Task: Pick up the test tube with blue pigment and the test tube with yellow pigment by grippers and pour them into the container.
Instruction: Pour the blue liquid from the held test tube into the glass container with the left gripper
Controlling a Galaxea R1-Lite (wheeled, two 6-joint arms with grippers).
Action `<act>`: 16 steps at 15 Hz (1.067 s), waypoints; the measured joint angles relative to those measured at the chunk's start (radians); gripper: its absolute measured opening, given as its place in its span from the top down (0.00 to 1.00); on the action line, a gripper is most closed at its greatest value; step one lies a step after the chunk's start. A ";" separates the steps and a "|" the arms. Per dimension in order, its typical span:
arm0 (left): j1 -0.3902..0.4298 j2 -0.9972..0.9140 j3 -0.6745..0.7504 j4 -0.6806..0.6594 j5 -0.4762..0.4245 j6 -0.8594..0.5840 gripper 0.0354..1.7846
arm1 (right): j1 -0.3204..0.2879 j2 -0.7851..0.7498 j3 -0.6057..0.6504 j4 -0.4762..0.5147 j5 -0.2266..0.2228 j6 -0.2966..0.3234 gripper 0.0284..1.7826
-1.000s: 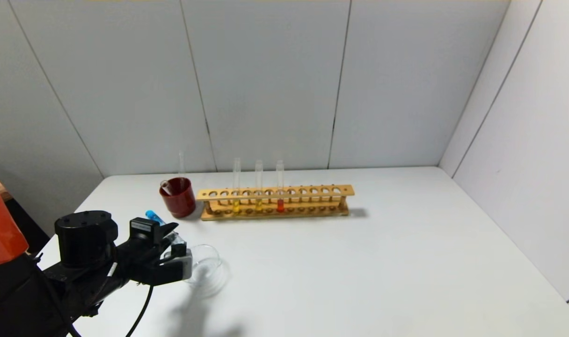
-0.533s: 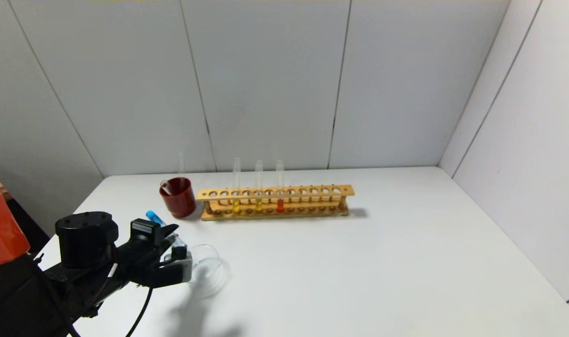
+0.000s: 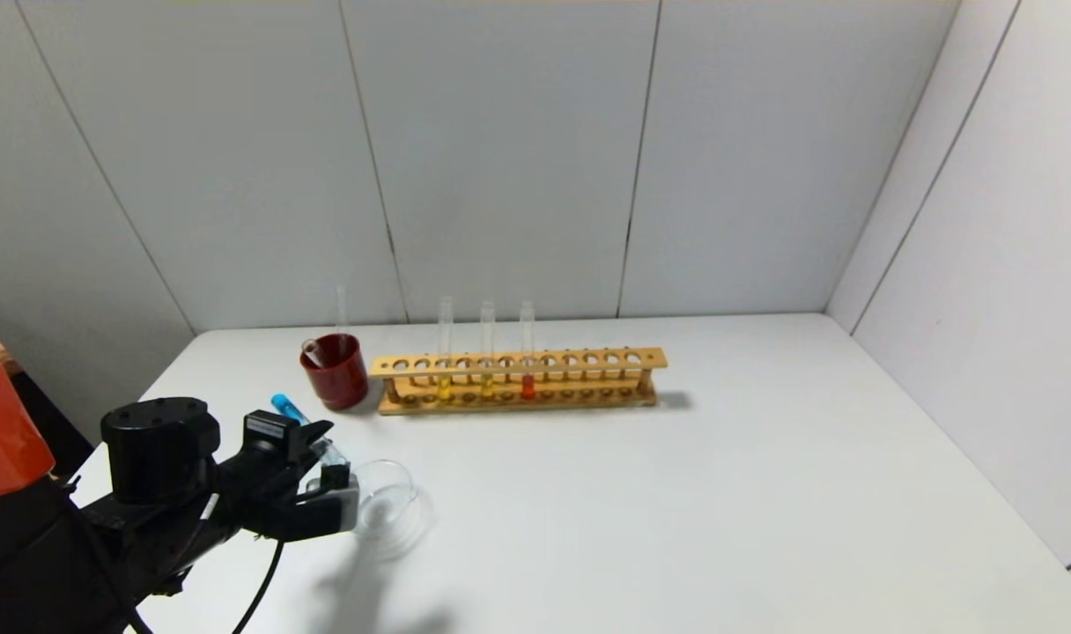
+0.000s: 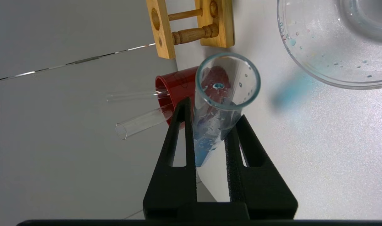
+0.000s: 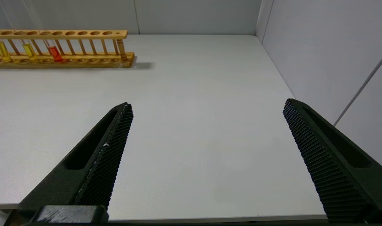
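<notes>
At about eight o'clock on the surface [image 3: 641, 493], the left claw [image 3: 326, 464] grips the blue-pigment test tube [image 3: 291, 411], tilted beside the glass container [image 3: 386, 502]; right claw [image 5: 206, 135] open

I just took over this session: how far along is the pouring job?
Blue pour under way: the left gripper is shut on the blue tube, tilted beside the glass dish. Blue liquid remains in the tube; the dish shows only droplets. Left: yellow tube, in the wooden rack. The right gripper is open, empty.
</notes>
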 joint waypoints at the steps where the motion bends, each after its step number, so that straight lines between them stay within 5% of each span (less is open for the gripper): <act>1: 0.001 0.001 -0.001 -0.004 0.000 0.010 0.84 | 0.000 0.000 0.000 0.000 0.000 0.000 0.02; 16: 0.003 0.031 -0.007 -0.026 -0.057 0.091 0.84 | 0.000 0.000 0.000 0.000 0.000 0.000 0.02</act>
